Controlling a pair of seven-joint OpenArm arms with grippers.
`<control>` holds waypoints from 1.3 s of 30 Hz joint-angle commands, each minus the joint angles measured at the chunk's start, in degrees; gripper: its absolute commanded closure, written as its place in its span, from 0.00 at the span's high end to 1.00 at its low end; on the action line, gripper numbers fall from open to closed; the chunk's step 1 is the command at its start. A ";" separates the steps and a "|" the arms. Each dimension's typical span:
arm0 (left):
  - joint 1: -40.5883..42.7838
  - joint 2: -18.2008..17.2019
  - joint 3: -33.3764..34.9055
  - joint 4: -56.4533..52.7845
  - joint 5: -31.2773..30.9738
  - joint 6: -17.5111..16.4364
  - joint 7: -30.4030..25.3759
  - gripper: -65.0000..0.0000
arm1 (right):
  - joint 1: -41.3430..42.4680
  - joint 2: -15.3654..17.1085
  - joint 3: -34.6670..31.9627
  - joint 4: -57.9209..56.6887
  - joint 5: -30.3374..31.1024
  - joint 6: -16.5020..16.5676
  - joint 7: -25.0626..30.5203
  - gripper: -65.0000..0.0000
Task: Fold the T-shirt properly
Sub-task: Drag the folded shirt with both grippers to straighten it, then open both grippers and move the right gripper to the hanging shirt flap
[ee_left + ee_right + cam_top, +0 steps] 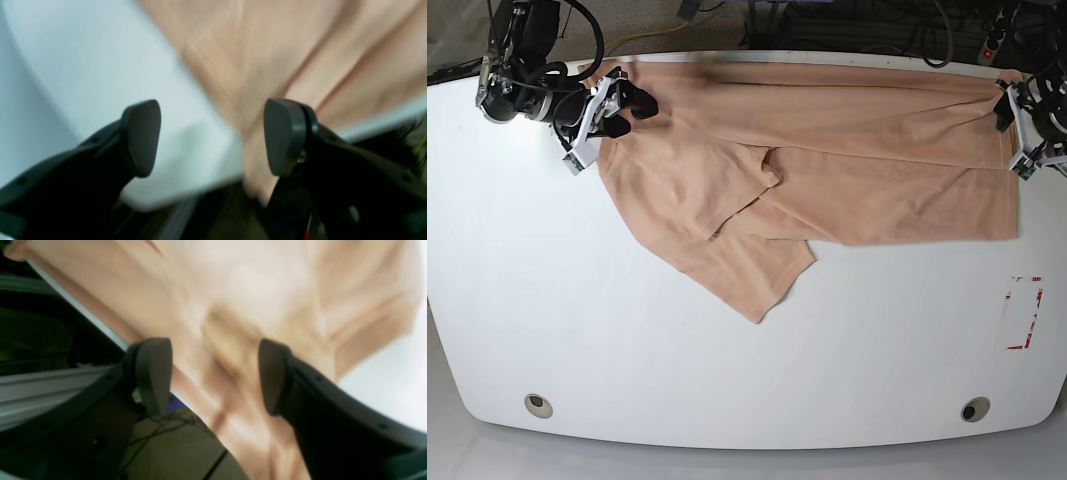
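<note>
The soft peach-pink cotton T-shirt is lying folded lengthwise along the far edge of the white table, 1 sleeve sticking out toward the middle. The left gripper and right gripper are hovering at the 2 ends, jaws spread wide, gripping nothing.

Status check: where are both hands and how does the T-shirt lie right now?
Left hand open, empty, at shirt's far edge. Right hand open, empty, over fabric. T-shirt spread along table's far edge, one sleeve folded over. Nothing obstructing.
</note>
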 commanded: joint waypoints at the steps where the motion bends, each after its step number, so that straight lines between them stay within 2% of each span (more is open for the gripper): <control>1: 0.07 0.38 0.81 -2.72 4.27 0.12 -0.06 0.63 | 0.13 -1.44 0.10 0.78 -5.82 0.06 0.20 0.58; 5: -1.69 1.26 4.32 -7.73 8.32 0.12 -0.23 0.61 | 0.30 -2.40 0.01 0.78 -15.23 0.06 0.20 0.58; 9: -2.30 1.35 5.20 -12.04 11.39 0.12 -0.41 0.61 | 0.13 -1.88 -0.16 0.61 -20.24 0.06 2.09 0.58; 14: -2.04 1.35 5.38 -16.70 13.68 0.12 -7.18 0.61 | 0.92 -1.79 -0.08 0.61 -28.77 0.06 3.41 0.58; 18: -2.30 0.99 5.38 -18.54 14.21 0.12 -8.23 0.61 | 2.41 -0.56 -0.25 -0.45 -33.16 0.06 4.56 0.58; 24: -2.30 0.99 4.94 -15.11 13.94 0.12 -8.23 0.61 | 4.35 0.14 0.10 -1.24 -33.78 0.06 4.38 0.58; 29: -2.39 1.43 2.65 -9.49 13.24 0.12 -8.14 0.61 | 4.70 -0.21 0.10 4.56 -33.78 0.06 2.45 0.58; 32: -2.39 3.46 -0.34 -6.68 8.76 0.12 -8.14 0.61 | 4.96 -0.47 0.10 6.94 -33.78 0.06 1.30 0.58; 39: -4.68 4.25 -6.75 -4.48 -1.35 0.12 -8.14 0.62 | 10.50 -2.76 0.80 6.85 -34.39 0.06 1.22 0.58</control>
